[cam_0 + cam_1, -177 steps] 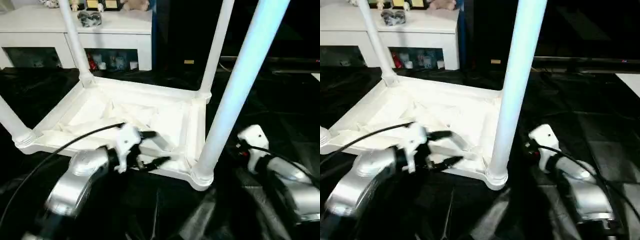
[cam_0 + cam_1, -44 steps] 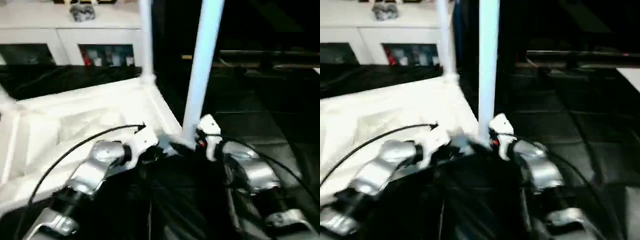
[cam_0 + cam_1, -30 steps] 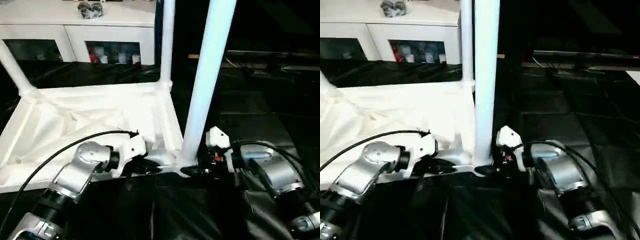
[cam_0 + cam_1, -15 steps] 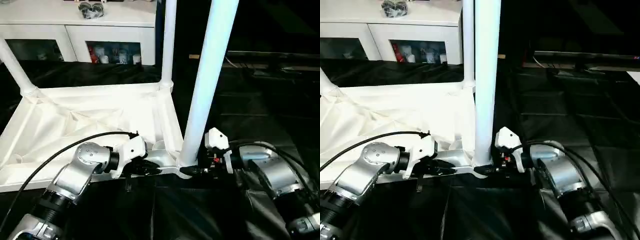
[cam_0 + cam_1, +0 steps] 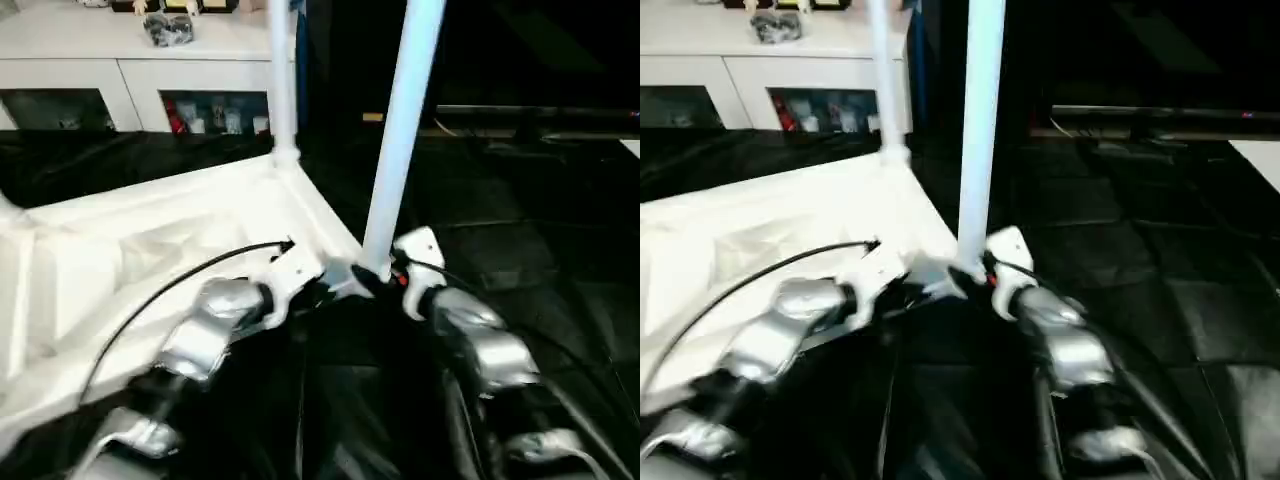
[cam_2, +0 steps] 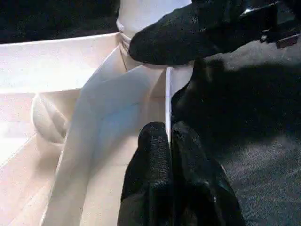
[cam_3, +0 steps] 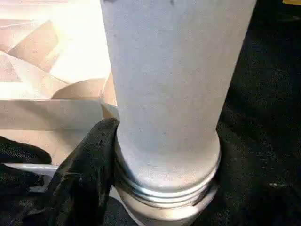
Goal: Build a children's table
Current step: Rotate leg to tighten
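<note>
On black cloth [image 5: 520,220], left pincer [image 6: 168,141] pinches table rim [image 6: 168,101].

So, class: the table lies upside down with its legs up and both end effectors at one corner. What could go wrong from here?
1. The left end effector pinches only the thin rim of the table top; it could slip off.
2. The right end effector hugs the near leg at its base; a sideways pull might loosen the leg.
3. The tall legs could tip the table over.
</note>
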Robot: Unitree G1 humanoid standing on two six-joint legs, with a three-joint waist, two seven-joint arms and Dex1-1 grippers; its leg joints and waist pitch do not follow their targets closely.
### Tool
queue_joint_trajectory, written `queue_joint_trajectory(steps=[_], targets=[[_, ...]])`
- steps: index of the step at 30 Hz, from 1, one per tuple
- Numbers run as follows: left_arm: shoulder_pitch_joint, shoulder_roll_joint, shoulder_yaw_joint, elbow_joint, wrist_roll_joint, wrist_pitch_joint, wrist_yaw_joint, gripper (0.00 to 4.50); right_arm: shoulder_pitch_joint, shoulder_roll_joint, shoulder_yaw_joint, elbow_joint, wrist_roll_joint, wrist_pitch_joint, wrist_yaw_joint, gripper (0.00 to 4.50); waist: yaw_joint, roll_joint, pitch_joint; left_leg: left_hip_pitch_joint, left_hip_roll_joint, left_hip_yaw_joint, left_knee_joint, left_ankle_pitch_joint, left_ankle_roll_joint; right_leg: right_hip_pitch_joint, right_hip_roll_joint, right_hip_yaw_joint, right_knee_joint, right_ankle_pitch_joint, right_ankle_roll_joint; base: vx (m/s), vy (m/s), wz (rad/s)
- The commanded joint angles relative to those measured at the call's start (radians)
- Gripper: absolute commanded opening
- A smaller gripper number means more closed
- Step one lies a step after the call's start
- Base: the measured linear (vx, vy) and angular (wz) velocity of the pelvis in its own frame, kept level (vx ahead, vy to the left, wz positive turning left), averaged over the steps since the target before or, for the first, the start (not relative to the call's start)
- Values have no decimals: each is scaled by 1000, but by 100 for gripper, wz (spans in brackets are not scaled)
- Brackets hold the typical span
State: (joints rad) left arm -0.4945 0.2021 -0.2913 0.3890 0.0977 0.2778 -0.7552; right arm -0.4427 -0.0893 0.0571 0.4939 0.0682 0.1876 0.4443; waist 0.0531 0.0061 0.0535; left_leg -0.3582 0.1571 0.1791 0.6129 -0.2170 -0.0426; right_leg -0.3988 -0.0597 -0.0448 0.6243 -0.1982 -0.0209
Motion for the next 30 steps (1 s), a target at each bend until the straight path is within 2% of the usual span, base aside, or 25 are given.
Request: queue_joint_trajectory(steps=[1, 3, 5, 8, 11, 12, 13, 16, 17, 20, 22, 23, 24, 26, 27, 28, 30], targets=[[-4, -60, -48, -34, -36, -33, -11, 0, -8, 52, 103, -58, 30, -7, 143, 346, 4, -16, -60, -2, 69, -26, -77, -95, 59, 50, -95, 55, -80, -170, -212, 0, 0, 0], [0, -50, -48, -41, -38, -47, -26, 0, -9, 36, 99, -63, 34, -4, 161, 357, 6, -17, -60, -3, 69, -26, -76, -90, 68, 52, -95, 54, -79, -160, -216, 0, 0, 0], [10, -36, -47, -53, -49, -61, -56, 0, -10, 6, 101, -68, 35, -6, 189, 386, 6, -19, -61, -5, 69, -26, -75, -75, 80, 53, -95, 53, -76, -136, -223, 0, 0, 0], [35, -4, -45, -80, -68, -84, -113, 0, -9, -58, 106, -76, 24, -21, 246, 412, 7, -18, -63, -7, 70, -25, -72, -60, 96, 54, -96, 51, -74, -118, -229, 0, 0, 0], [66, 42, -43, -121, -86, -84, -177, 0, -4, -147, 113, -105, 38, -30, 378, 412, 12, -15, -62, -6, 72, -25, -72, -63, 105, 53, -95, 51, -73, -116, -236, 0, 0, 0], [79, 64, -43, -140, -101, -90, -217, 0, -1, -187, 122, -118, 45, -31, 446, 412, 13, -4, -61, -5, 74, -25, -72, -74, 106, 49, -94, 51, -74, -114, -240, 0, 0, 0], [87, 76, -42, -152, -110, -94, -243, 0, 1, -211, 126, -125, 47, -32, 493, 412, 16, -8, -61, -3, 74, -24, -71, -83, 109, 51, -93, 51, -73, -106, -245, 0, 0, 0], [98, 102, -39, -176, -137, -89, -307, 0, 3, -265, 137, -130, 56, -37, 597, 412, 16, -8, -58, -3, 75, -24, -73, -107, 110, 50, -92, 51, -76, -122, -253, 0, 0, 0], [102, 115, -39, -187, -152, -77, -338, 0, 5, -287, 146, -134, 63, -35, 639, 412, 19, -7, -58, 1, 76, -23, -73, -113, 105, 47, -92, 51, -78, -140, -255, 0, 0, 0], [103, 132, -42, -193, -161, -71, -375, 0, 5, -305, 156, -132, 63, -39, 671, 412, 22, -7, -59, 1, 76, -23, -73, -101, 102, 48, -92, 51, -74, -125, -262, 0, 0, 0], [104, 170, -52, -197, -179, -70, -446, 0, 7, -336, 179, -131, 65, -41, 731, 412, 28, -11, -60, 0, 75, -24, -72, -95, 102, 50, -94, 50, -73, -135, -259, 0, 0, 0], [104, 179, -56, -198, -180, -66, -458, 0, 10, -342, 185, -136, 68, -42, 746, 397, 29, -10, -60, 0, 75, -23, -72, -91, 103, 50, -93, 50, -73, -134, -258, 0, 0, 0], [103, 181, -56, -198, -181, -67, -462, 0, 10, -344, 186, -137, 69, -41, 751, 387, 31, -19, -61, 0, 76, -21, -71, -85, 106, 49, -92, 50, -72, -128, -258, 0, 0, 0], [99, 192, -57, -195, -181, -67, -475, 0, 9, -350, 193, -141, 76, -32, 774, 373, 37, -13, -60, 2, 77, -21, -71, -85, 108, 46, -92, 50, -71, -130, -261, 0, 0, 0], [96, 197, -56, -192, -178, -72, -480, 0, 6, -352, 196, -139, 75, -31, 787, 362, 36, -23, -60, 1, 78, -21, -73, -85, 110, 47, -92, 49, -71, -129, -259, 0, 0, 0], [93, 204, -54, -188, -177, -73, -489, 0, 4, -352, 205, -134, 69, -34, 800, 349, 37, -20, -60, -1, 78, -23, -74, -87, 106, 46, -93, 48, -70, -138, -254, 0, 0, 0], [93, 208, -52, -187, -175, -76, -490, 0, 4, -351, 212, -131, 63, -40, 805, 338, 36, -23, -58, -1, 77, -22, -74, -96, 99, 46, -93, 49, -72, -155, -249, 0, 0, 0]])
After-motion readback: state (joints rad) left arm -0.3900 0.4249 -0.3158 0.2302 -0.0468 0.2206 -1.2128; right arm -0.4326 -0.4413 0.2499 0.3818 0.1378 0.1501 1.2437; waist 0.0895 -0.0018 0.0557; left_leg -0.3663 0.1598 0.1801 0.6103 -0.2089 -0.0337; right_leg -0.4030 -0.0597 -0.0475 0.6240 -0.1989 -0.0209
